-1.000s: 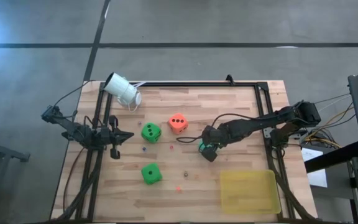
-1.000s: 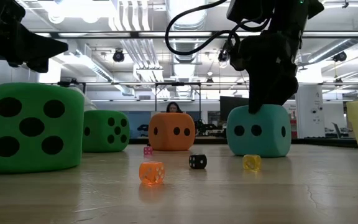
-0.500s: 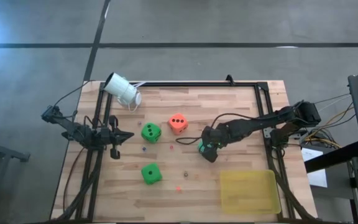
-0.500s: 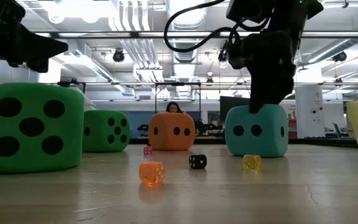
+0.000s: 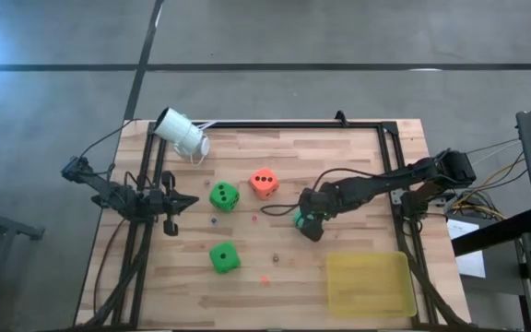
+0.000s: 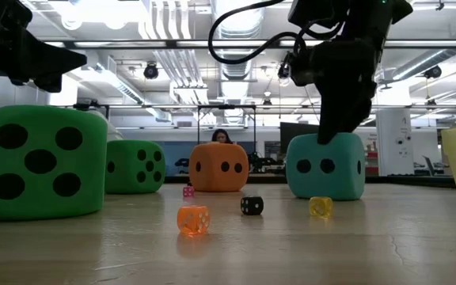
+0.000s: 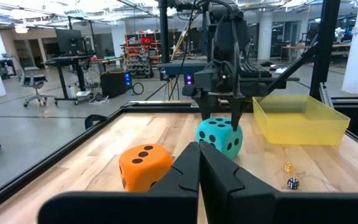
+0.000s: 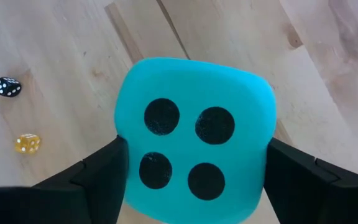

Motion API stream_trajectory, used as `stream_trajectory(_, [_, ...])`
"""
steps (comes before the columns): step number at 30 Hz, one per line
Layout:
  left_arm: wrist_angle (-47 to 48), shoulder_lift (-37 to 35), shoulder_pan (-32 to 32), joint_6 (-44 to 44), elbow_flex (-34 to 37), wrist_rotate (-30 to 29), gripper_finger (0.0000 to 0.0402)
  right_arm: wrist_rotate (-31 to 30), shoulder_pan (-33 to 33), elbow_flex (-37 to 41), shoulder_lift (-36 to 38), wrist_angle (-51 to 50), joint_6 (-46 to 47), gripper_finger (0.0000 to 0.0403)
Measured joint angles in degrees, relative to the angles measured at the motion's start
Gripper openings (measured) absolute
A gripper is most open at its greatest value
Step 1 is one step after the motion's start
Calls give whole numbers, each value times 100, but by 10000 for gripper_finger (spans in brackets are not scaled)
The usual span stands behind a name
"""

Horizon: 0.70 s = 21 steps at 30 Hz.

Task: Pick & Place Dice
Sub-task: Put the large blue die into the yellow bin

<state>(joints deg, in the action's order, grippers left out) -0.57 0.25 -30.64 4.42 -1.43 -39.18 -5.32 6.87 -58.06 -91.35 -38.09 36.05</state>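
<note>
Right of centre in the high view, the right gripper [image 5: 303, 219] clamps the teal die [image 8: 194, 138] on the bench [image 5: 358, 175]. Next: lift, carry to the yellow tray [image 5: 369, 284].

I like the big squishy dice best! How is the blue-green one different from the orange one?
The teal die sits between the right tool's fingers; the orange die sits alone, untouched. The teal die shows four pips on top in the right wrist view; the orange die shows three on top in the high view. The teal die lies nearer the yellow bin. Both are soft-looking cubes with dark pips on the wooden table.
</note>
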Motion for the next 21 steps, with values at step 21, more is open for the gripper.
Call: stream_trajectory(21, [1, -1, -1, 0, -2, 0, 6, -95, -21, -151, 9, -141, -333, 281])
